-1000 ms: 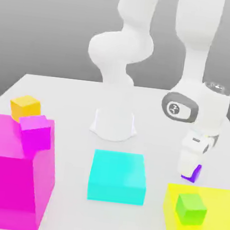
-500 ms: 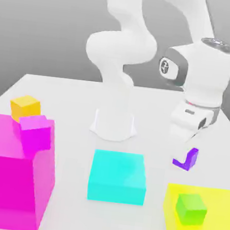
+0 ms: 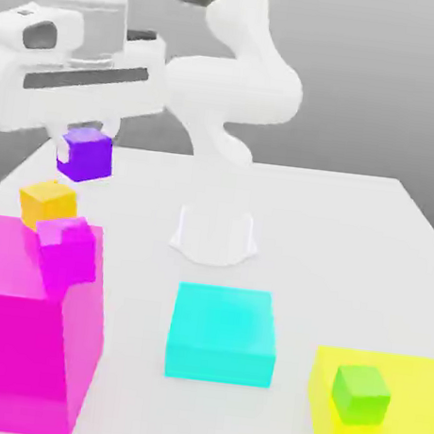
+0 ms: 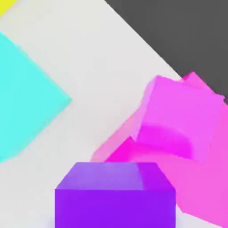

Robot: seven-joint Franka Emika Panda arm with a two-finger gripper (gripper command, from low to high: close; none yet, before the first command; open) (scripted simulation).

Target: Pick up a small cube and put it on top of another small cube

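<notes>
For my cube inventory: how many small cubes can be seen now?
4: violet cube in the claw; orange cube on the magenta block; pink cube on the magenta block; green cube on the yellow block. Others may be hidden.

The small violet-purple cube [image 3: 85, 155] held in the white claw [image 3: 86, 136] looks like smooth matt plastic, flat in colour with no grain or sheen. The claw's casing is smooth, softly shaded plastic with a faint satin look. Just below the claw, the small orange cube [image 3: 47, 202] and the small magenta-pink cube [image 3: 68, 251] have the same plain matt finish. The large magenta block [image 3: 17, 340] under the pink cube looks slightly translucent and smooth. The pale grey table [image 3: 351, 236] is even, matt and unmarked. Further from the claw, the cyan block [image 3: 222, 333] is flat, matt and smooth.
</notes>
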